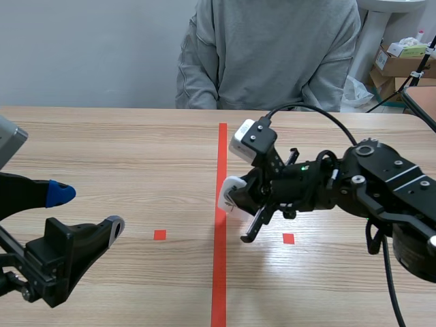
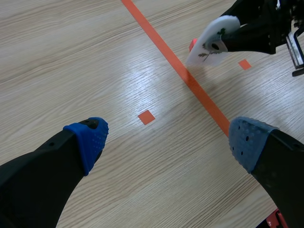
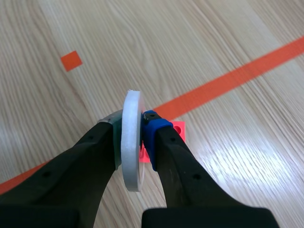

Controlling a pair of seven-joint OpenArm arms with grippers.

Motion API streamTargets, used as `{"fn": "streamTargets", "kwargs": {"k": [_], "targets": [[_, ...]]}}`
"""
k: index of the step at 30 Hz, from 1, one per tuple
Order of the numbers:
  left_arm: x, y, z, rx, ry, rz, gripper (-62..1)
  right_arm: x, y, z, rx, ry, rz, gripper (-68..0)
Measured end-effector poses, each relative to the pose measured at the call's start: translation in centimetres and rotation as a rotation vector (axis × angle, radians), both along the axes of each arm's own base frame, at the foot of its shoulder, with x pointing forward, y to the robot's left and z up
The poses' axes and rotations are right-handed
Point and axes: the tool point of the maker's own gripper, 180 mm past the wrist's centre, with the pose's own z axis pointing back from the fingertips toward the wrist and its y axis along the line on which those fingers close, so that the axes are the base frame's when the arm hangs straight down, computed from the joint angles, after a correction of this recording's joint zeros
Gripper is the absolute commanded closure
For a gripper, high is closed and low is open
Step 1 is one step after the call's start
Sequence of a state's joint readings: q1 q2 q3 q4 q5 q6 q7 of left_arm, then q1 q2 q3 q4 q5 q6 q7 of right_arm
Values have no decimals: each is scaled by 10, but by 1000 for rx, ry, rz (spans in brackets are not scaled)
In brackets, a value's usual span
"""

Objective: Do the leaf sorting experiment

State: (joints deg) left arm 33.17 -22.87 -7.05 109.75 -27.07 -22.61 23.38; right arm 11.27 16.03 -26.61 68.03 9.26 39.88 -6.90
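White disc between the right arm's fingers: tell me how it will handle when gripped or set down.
Probably stiff: the white disc shows no bend while pinched between the fingers. Likely light, as it looks like thick foam-like board. Set down on its rounded edge it may roll or tip; flat is safer.

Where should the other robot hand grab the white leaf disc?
Probably its free rim, beyond the right gripper. The white leaf disc is thin and held on edge, so the left gripper should come from its own side, pinching both flat faces.
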Motion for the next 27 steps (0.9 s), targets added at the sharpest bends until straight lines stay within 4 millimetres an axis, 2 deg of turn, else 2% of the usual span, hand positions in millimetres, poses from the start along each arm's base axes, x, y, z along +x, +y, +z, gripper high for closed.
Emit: {"fn": "streamTargets", "kwargs": {"k": [4, 10, 15, 22, 27], "targets": [[0, 0, 0, 0, 0, 0, -542, 9, -28, 3, 31, 7, -131, -13], [0, 0, 0, 0, 0, 0, -542, 35, -95, 8, 27, -9, -412, -13], [0, 0, 0, 0, 0, 0, -542, 44, -147, 12, 36, -5, -595, -13], [0, 0, 0, 0, 0, 0, -542, 37, -207, 10, 19, 6, -786, -13], [0, 0, 0, 0, 0, 0, -542, 22, -256, 5, -30, 6, -934, -13]]}}
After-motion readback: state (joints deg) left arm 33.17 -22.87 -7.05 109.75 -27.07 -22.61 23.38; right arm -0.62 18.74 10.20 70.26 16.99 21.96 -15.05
